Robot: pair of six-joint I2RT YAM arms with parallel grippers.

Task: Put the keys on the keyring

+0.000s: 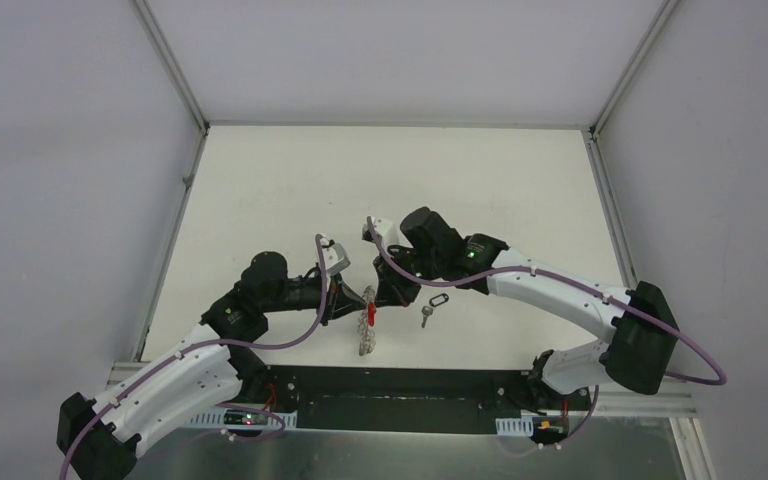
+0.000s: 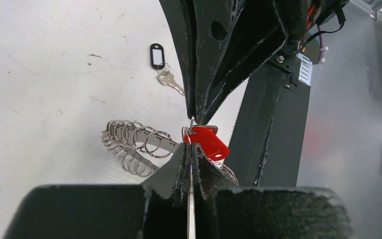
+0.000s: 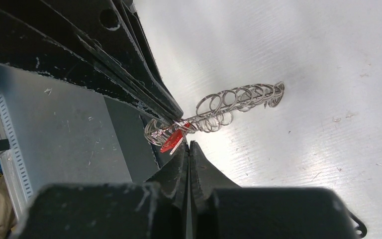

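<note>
The keyring (image 1: 365, 338) is a silvery band fringed with wire loops. It stands tilted at the near middle of the table and shows in the left wrist view (image 2: 134, 142) and the right wrist view (image 3: 238, 99). My left gripper (image 1: 357, 301) (image 2: 191, 148) is shut on the keyring. A red-headed key (image 1: 370, 315) (image 2: 210, 142) (image 3: 171, 141) hangs there among the loops. My right gripper (image 1: 386, 296) (image 3: 189, 144) is shut on the red key's metal part, tip to tip with the left. A small silver key (image 1: 426, 317) (image 2: 168, 79) lies apart on the table.
The silver key carries a black-framed tag (image 1: 437, 300) (image 2: 156, 56) and lies just right of the grippers. A dark metal rail (image 1: 400, 398) runs along the table's near edge under both arms. White walls enclose the far and side edges.
</note>
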